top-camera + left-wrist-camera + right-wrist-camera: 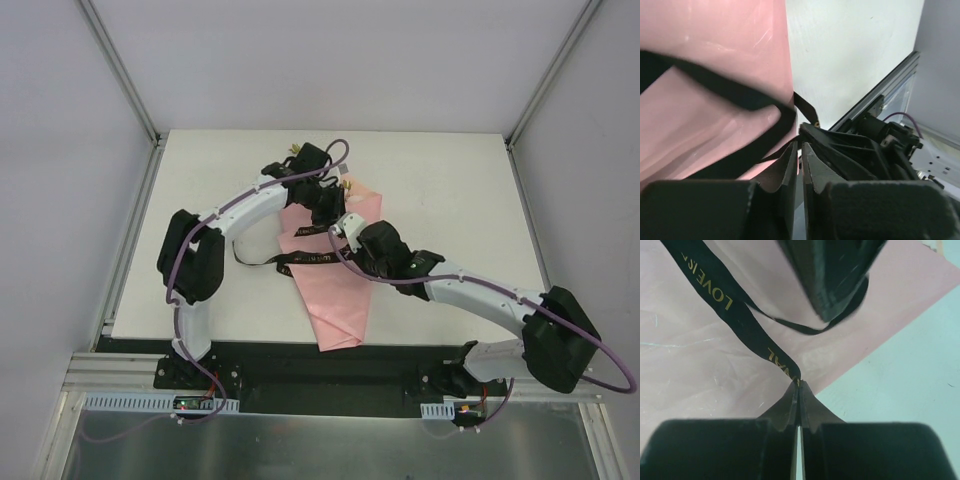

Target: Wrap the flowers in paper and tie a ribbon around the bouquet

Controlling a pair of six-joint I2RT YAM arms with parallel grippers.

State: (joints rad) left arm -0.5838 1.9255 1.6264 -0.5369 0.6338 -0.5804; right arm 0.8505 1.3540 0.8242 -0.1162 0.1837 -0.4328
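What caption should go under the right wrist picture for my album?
Right pincer shut on the narrow black gold-lettered ribbon over the thin pink paper sheet.

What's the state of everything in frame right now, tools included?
paper, folded into a cone, lying flat
ribbon, across the cone, slack, no finished knot visible
left tool, shut, ribbon looped around it
right tool, shut on the ribbon
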